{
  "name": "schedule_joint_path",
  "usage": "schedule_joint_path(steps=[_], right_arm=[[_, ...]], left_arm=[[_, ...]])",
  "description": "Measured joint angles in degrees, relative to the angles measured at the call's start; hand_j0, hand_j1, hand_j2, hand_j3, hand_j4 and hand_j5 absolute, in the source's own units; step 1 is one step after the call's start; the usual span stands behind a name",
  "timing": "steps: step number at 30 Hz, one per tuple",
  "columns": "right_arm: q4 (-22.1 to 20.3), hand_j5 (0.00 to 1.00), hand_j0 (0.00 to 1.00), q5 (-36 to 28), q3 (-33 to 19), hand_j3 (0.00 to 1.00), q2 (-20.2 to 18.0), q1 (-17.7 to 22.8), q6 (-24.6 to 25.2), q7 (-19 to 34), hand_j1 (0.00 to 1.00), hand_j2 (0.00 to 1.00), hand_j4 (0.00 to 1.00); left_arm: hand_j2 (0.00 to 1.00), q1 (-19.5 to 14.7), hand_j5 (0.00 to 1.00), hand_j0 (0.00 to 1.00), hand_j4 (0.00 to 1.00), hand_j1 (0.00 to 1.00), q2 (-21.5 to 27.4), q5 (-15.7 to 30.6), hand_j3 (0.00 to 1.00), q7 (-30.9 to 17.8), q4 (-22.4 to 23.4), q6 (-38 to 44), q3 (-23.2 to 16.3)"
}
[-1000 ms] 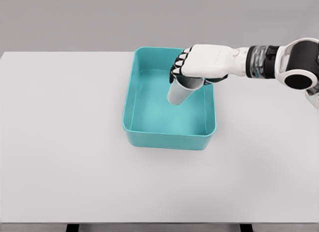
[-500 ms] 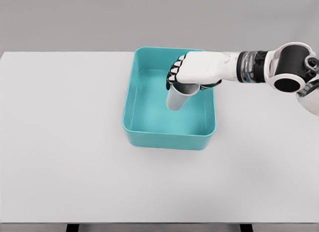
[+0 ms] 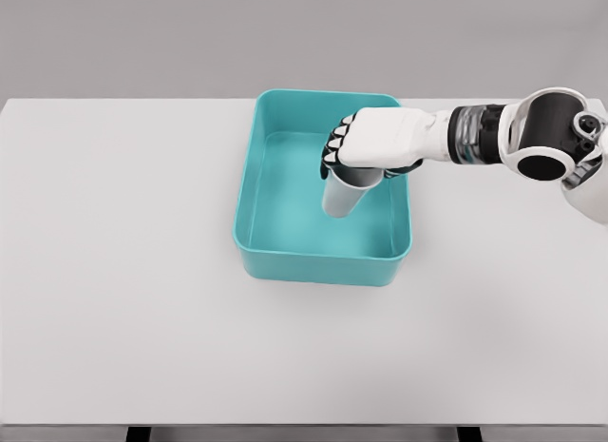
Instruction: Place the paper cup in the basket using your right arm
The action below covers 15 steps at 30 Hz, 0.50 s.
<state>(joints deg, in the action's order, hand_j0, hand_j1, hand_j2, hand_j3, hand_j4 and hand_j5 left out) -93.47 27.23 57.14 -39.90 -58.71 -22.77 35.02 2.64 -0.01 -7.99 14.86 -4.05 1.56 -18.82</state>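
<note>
Gripping the paper cup (image 3: 341, 197) near its rim, the right hand (image 3: 372, 145) has its fingers curled around it from above. Cup hangs below the hand, slightly tilted, inside the walls of the teal basket (image 3: 275, 259), base close to the floor; contact cannot be confirmed. Placement step is judged nearly complete. Next move calls for lowering until seated, then releasing. Basket sits on the white counter (image 3: 114, 271).

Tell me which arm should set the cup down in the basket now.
Right. The right hand already grips the paper cup by its upper part, holding it over the inside of the teal basket, so it likely only needs to lower and release. The left arm is not in view.
</note>
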Motion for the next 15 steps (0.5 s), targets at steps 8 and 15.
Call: schedule_joint_path(steps=[8,15], right_arm=[[0.7,0.74,0.74,0.6,0.8,0.74,0.7,-0.1,0.0,0.0,0.74,0.74,0.74],[0.8,0.75,0.75,0.9,1.0,0.75,0.9,-0.4,0.0,0.0,0.75,0.75,0.75]], left_arm=[[1.00,0.0,1.00,1.00,1.00,1.00,0.0,0.0,1.00,0.0,0.0,0.0,0.0],[1.00,0.0,1.00,1.00,1.00,1.00,0.0,0.0,1.00,0.0,0.0,0.0,0.0]])
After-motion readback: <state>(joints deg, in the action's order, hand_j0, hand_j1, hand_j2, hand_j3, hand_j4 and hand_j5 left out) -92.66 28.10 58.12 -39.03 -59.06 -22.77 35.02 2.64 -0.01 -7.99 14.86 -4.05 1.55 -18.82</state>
